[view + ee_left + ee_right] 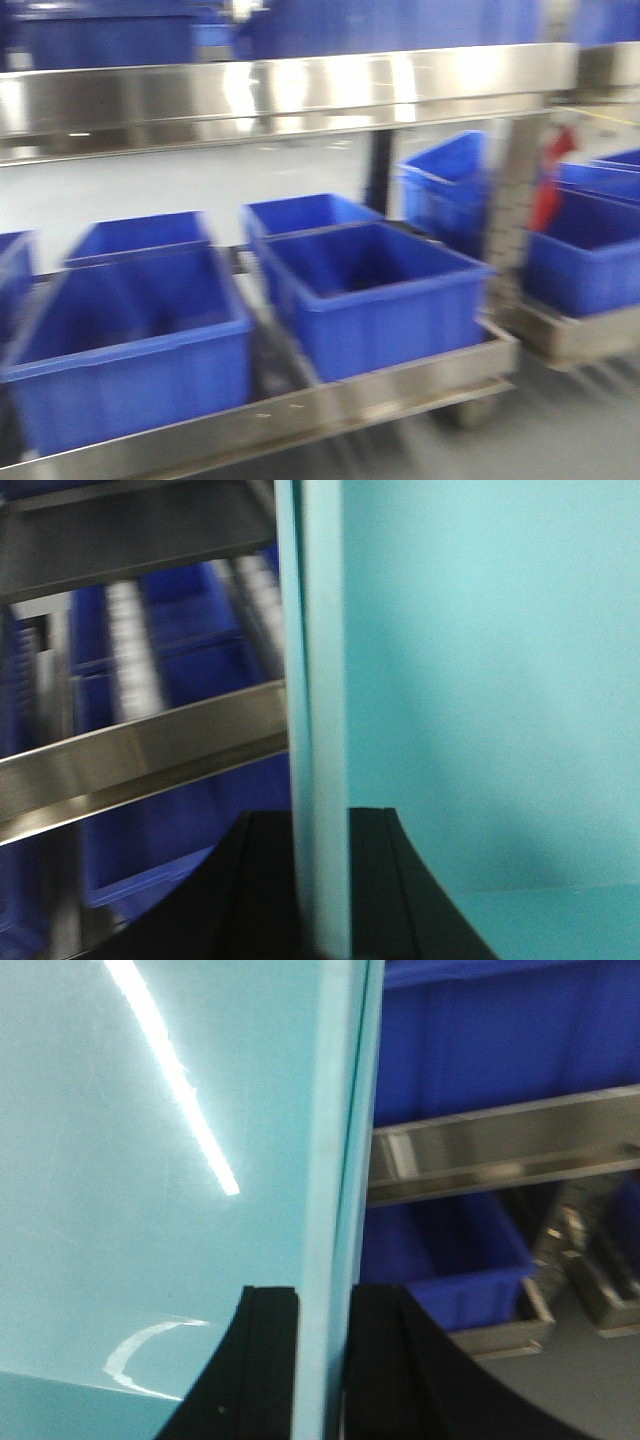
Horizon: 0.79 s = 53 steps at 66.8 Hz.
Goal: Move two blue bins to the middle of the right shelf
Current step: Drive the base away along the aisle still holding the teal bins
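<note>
A pale blue bin fills both wrist views. My left gripper is shut on the bin's upright wall, one black finger on each side. My right gripper is likewise shut on the opposite wall, and the bin's inner face lies to the left of it. Neither gripper shows in the front view. Dark blue bins sit on the steel shelf ahead. The shelf unit to the right holds more blue bins.
A steel shelf rail runs across the top of the front view with blue bins above it. A steel upright separates the two shelf units, with something red beside it. Grey floor lies at the lower right. All views are motion-blurred.
</note>
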Available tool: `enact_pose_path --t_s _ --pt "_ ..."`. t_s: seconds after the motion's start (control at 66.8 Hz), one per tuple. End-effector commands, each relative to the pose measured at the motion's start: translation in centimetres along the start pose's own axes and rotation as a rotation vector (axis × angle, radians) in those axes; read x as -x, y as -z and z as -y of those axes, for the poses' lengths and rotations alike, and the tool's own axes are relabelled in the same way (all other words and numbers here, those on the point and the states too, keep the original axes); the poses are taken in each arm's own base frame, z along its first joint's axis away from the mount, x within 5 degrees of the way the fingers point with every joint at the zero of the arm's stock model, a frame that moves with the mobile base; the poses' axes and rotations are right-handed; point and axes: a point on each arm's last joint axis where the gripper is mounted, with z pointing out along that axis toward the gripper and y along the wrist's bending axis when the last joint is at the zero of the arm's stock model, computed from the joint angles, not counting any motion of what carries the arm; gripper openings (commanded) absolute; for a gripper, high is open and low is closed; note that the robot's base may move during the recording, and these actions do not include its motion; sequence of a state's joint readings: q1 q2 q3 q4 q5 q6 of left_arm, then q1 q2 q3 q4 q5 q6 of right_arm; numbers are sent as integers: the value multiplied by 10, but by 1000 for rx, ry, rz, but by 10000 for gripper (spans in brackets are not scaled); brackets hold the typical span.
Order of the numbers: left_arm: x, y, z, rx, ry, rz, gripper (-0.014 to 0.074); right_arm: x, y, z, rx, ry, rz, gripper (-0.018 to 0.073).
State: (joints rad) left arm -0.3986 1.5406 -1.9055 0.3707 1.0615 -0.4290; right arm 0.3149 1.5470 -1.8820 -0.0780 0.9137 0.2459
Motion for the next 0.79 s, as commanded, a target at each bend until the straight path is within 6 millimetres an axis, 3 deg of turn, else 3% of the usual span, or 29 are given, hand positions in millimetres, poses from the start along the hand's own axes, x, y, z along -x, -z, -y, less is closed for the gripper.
enact_pose_path --t_s 0.0,0.779 --pt "10 7 4 -50 -2 95 -111 17 17 -9 80 -9 153 -163" --pt "11 7 3 -41 -8 99 -111 17 17 -9 80 -9 153 -163"
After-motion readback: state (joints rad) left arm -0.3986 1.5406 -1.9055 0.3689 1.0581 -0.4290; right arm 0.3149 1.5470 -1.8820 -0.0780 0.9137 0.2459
